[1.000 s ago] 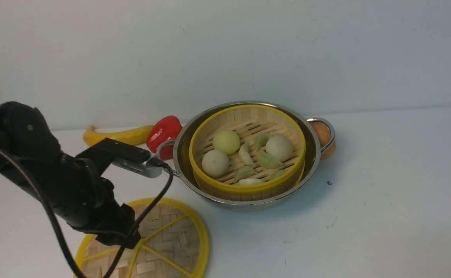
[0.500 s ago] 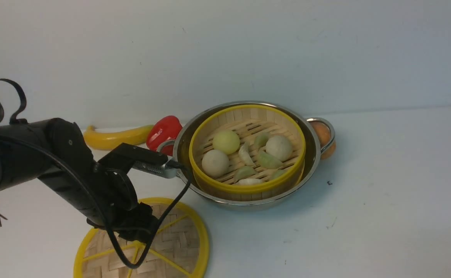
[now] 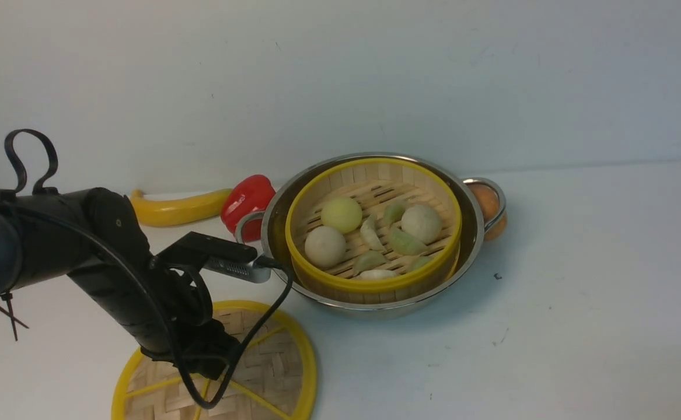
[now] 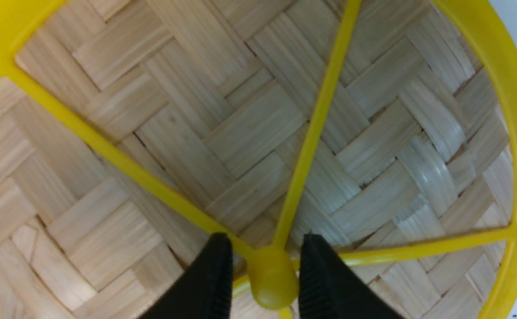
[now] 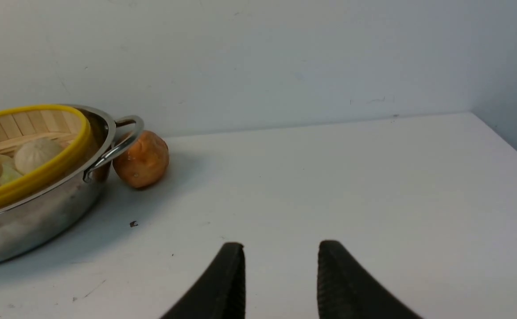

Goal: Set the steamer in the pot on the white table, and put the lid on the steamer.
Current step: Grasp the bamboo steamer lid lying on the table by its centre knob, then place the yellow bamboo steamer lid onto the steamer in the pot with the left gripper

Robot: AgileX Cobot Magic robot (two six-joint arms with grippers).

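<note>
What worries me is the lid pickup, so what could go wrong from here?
The left gripper straddles only the lid's small round knob; it could slip out, or the lid could tilt when lifted. The arm's cable hangs close to the pot and might snag its handle on the way to the steamer.

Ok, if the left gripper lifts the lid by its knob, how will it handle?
Probably light and fairly stiff: the lid is thin woven bamboo in a yellow frame. The knob, flanked by the left gripper, looks small, smooth and round, so it may slip or swivel. Held at the centre, the flat disc should hang roughly level.
</note>
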